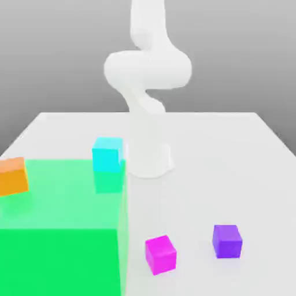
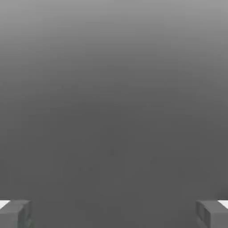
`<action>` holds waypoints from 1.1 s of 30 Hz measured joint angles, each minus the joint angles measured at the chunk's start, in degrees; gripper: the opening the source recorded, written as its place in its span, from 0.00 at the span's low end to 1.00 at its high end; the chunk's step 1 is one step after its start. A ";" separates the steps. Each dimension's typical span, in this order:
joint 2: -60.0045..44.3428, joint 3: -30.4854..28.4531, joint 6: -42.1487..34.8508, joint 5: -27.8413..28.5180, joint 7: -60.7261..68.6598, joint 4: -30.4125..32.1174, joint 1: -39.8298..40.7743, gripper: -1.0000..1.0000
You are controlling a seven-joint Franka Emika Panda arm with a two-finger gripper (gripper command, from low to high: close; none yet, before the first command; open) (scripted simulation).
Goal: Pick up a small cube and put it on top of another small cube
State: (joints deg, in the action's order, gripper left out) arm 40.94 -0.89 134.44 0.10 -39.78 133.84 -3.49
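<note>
While nothing is yet held, the job stands at its very start: the approach to the first cube has not begun. Going from the exterior view's left, an orange cube (image 1: 13,176) sits at the edge by a large green block (image 1: 60,228), a cyan cube (image 1: 107,154) rests at that block's far corner, and the white arm (image 1: 147,87) rises from the middle of the tabletop (image 1: 231,162). Nearer the front, the magenta cube (image 1: 160,254) lies just right of the green block, and the small cube (image 1: 226,241), violet-purple, sits near it, further right, apart from it. In the hand view the pincer (image 2: 114,213) is spread wide, with nothing between its fingertips (image 2: 15,213). The next move, I judge, calls for swinging over the violet cube, squaring the jaws to its faces, and descending.
</note>
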 joint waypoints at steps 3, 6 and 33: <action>-6.12 -1.08 3.32 -0.02 7.67 2.57 -4.25 0.50; -11.99 -1.92 6.52 -0.29 15.22 5.04 -8.06 0.50; -59.14 0.71 35.35 -0.28 59.49 17.79 -23.09 0.00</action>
State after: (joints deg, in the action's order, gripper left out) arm -18.20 -0.19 169.79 -0.17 19.71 151.63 -26.58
